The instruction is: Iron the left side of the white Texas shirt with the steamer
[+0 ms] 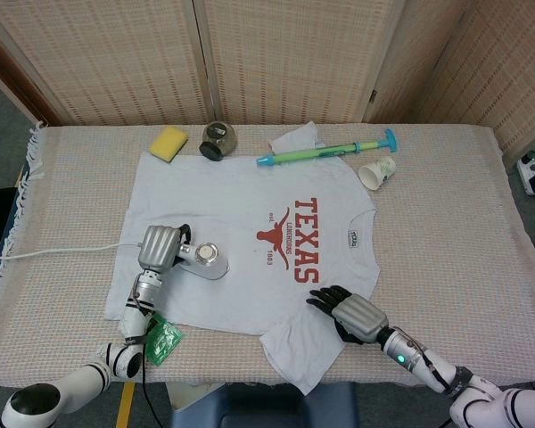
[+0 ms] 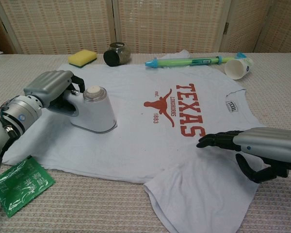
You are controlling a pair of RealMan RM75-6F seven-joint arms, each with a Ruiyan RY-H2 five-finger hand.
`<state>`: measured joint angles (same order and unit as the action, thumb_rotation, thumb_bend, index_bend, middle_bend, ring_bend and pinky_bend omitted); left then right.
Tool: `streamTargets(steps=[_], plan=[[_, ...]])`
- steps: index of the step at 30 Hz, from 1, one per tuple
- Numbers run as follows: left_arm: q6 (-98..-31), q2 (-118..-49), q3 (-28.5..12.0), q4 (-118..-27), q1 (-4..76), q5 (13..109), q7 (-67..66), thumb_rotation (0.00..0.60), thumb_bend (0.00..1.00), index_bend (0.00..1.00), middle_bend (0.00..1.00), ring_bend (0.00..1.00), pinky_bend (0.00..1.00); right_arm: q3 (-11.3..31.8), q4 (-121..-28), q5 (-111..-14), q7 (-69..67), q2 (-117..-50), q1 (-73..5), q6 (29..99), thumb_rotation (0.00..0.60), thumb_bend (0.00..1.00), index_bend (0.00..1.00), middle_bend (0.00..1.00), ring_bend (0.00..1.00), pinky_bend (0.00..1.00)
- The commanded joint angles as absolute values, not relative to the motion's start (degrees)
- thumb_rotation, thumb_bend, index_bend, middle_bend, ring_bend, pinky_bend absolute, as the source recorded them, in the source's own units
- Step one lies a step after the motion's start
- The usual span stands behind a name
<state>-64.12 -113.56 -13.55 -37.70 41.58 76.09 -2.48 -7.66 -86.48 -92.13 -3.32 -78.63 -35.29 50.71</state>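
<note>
A: Where is the steamer (image 2: 93,111)?

B: It stands upright on the left half of the white Texas shirt (image 1: 250,267), its flat base down on the cloth, left of the red print. The shirt lies spread flat on the surface (image 1: 446,223).

A: Who holds it?

B: The left hand (image 2: 53,90). Its fingers wrap the steamer's handle from the left side. In the head view the same hand (image 1: 158,247) sits just left of the steamer's round cap (image 1: 207,257), and a white cord (image 1: 53,253) trails off to the left edge.

A: And the right hand?

B: The right hand (image 2: 254,145) holds nothing. Its dark fingers (image 2: 218,141) reach out flat toward the left, thumb hanging below, over the near right part of the shirt by the sleeve. Whether the fingertips touch the cloth I cannot tell.

A: Anything else on the surface?

B: At the far edge: a yellow sponge (image 1: 169,143), a dark jar (image 1: 218,140) on its side, a green and blue syringe-shaped toy (image 1: 330,153) and a tipped paper cup (image 1: 376,171). Near the left, a green packet (image 2: 19,184) lies beside the shirt's hem.
</note>
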Motion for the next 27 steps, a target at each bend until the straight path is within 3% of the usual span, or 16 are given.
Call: streamTargets(steps=[1, 18, 23, 25, 27], plan=[[-62.5, -114.7, -14.1, -33.5, 42.1, 75.0, -2.5, 0.600, 0.95, 0.80, 0.95, 0.92, 0.80, -7.7, -86.5, -92.1, -3.3, -78.6, -35.3, 50.7, 0.547, 1.00, 0.00, 0.00, 0.00, 0.06], [-53.9, -111.6, -19.4, -20.4, 38.5, 66.8, 6.4, 0.600, 0.95, 0.80, 0.95, 0.92, 0.80, -7.2, -86.4, -92.2, -3.5, -79.4, -36.2, 49.5, 0.552, 1.00, 0.00, 0.01, 0.00, 0.06], [-55.2, -109.7, -20.6, -20.7, 37.4, 66.0, 10.3, 0.600, 0.95, 0.80, 0.95, 0.92, 0.80, -7.0, -87.8, -92.7, -2.4, -77.8, -35.5, 51.6, 0.552, 1.00, 0.00, 0.01, 0.00, 0.06], [-56.4, -108.8, -20.8, -21.4, 36.9, 66.1, 11.5, 0.600, 0.95, 0.80, 0.95, 0.92, 0.80, -7.0, -88.8, -93.2, -1.6, -76.7, -34.9, 53.3, 0.550, 0.90, 0.00, 0.01, 0.00, 0.06], [-57.7, -107.8, -20.6, -22.4, 36.3, 66.4, 12.1, 0.600, 0.95, 0.80, 0.95, 0.92, 0.80, -6.8, -90.0, -93.5, -0.4, -75.2, -33.9, 55.6, 0.549, 0.69, 0.00, 0.01, 0.00, 0.06]])
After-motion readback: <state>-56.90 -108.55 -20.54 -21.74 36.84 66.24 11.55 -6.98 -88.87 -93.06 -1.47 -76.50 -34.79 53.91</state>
